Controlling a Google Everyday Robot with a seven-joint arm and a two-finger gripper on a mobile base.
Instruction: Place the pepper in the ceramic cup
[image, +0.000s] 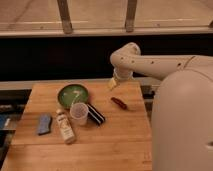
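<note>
Gripper (112, 84) location: we find it at the end of the pale arm (150, 62), above the far right part of the wooden table (117, 147). Its fingers stand apart and hold nothing. It points down and to the left, and it is clear of every item on the table.

We locate the pepper (119, 103) flat on the table, near the right edge. It is just nearer than the gripper and slightly to its right, and it does not touch the gripper. It lies at a slant, with one end toward the far left.

We locate the ceramic cup (79, 113) upright, with its mouth facing up, well to the left of the pepper. The green plate (73, 95) lies just beyond the cup. The striped oblong object (95, 114) lies just beside the cup on its right, between the cup and the pepper. The cream bottle (65, 126) lies on its side, near and left of the cup. The blue object (44, 124) lies further left.

The robot body (182, 122) fills the right side of the view.
</note>
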